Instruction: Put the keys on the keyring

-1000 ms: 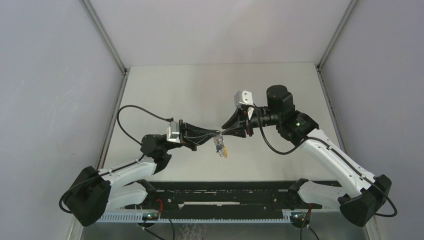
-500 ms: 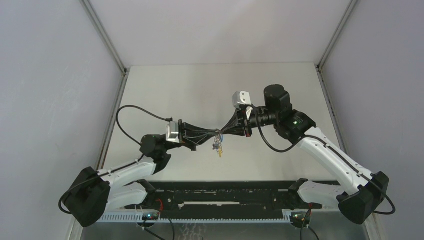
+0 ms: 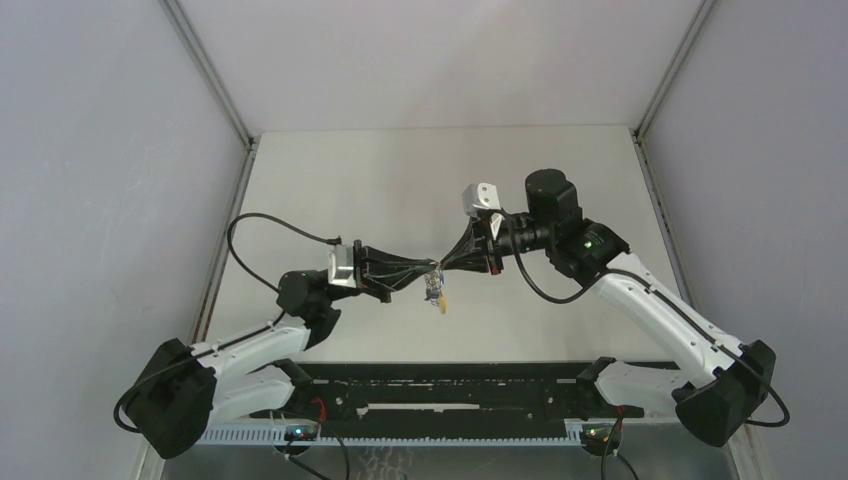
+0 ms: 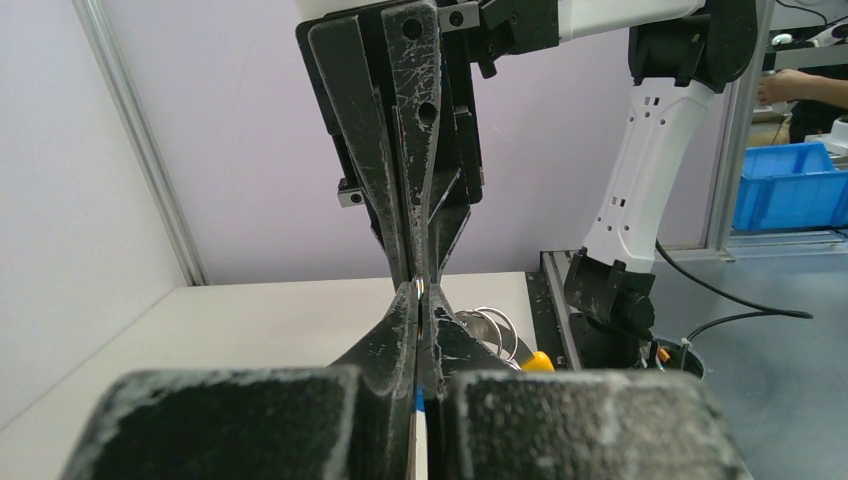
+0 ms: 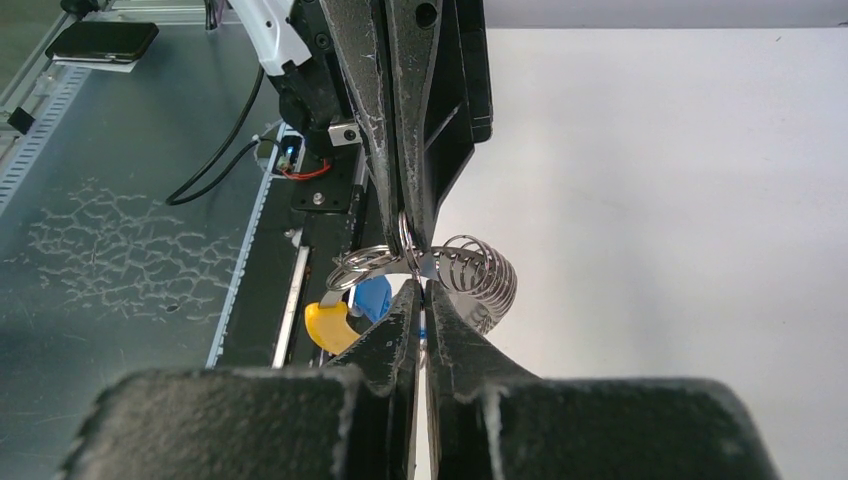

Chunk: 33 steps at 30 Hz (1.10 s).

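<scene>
The keyring (image 5: 482, 276), a bunch of silvery wire loops and a coil with a yellow curved piece (image 5: 328, 326), hangs in the air between both arms. A blue key head (image 5: 376, 296) dangles from the keyring beside the yellow piece. My left gripper (image 3: 431, 272) is shut on a thin loop of the keyring. My right gripper (image 3: 446, 268) faces it tip to tip and is shut on the keyring's metal right beside it. In the left wrist view my left gripper (image 4: 420, 292) shows the loops (image 4: 492, 325) to its right. A blue sliver shows in the slit of my right gripper (image 5: 420, 286).
The white table (image 3: 400, 190) lies below the hanging bunch, with grey walls around it. The black rail (image 3: 450, 385) with both arm bases runs along the near edge. Outside the cell, a blue bin (image 4: 790, 185) appears in the left wrist view.
My right gripper went from open to shut on the keyring. The hanging bunch swung slightly; the left arm barely moved.
</scene>
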Available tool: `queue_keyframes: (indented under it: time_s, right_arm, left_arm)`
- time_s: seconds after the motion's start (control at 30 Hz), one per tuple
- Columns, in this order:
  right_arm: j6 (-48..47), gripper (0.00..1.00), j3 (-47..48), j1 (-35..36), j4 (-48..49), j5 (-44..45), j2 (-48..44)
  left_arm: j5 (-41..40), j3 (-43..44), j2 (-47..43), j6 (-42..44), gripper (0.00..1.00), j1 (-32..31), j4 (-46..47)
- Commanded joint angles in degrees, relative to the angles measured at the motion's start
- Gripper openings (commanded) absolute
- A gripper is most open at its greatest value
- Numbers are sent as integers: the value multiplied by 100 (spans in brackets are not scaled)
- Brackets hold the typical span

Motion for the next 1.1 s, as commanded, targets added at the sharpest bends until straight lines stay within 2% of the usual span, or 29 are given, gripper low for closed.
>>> queue_keyframes:
  time_s: [0.0, 0.47, 0.7, 0.9, 1.07]
  right_arm:
    - [-58, 0, 27, 24, 15, 134, 62]
    - [16, 0, 35, 139, 64, 263, 132]
    - [-6, 20, 27, 91, -316, 1600, -188]
    - [226, 30, -34, 100, -747, 2980, -380]
    - [817, 42, -644, 158, -205, 3725, -746]
  left_arm:
    - [-159, -51, -219, 4, 0, 23, 485]
    - [-146, -84, -271, 32, 0, 5, 487]
    - [-354, -201, -270, 164, 0, 18, 258]
    - [-774, -271, -533, 749, 0, 31, -1075]
    - [-1604, -91, -791, 1403, 0, 29, -2902]
